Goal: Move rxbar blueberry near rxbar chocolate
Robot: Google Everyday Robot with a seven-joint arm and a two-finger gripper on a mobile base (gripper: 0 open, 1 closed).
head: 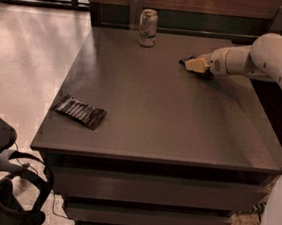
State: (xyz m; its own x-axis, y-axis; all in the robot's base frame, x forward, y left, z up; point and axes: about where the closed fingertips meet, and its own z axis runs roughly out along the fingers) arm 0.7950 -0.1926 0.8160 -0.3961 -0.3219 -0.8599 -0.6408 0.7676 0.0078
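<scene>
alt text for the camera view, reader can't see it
A white robot arm reaches from the right, its gripper low at the far side of a dark table. The rxbar chocolate lies near the front-left corner, well apart; a can stands at the back edge.

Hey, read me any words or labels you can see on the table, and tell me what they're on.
rxbar chocolate: rows of pale lettering, too blurred to read.
can: label markings, unreadable.
rxbar blueberry, at the gripper by the far right of the table: nothing legible.
</scene>
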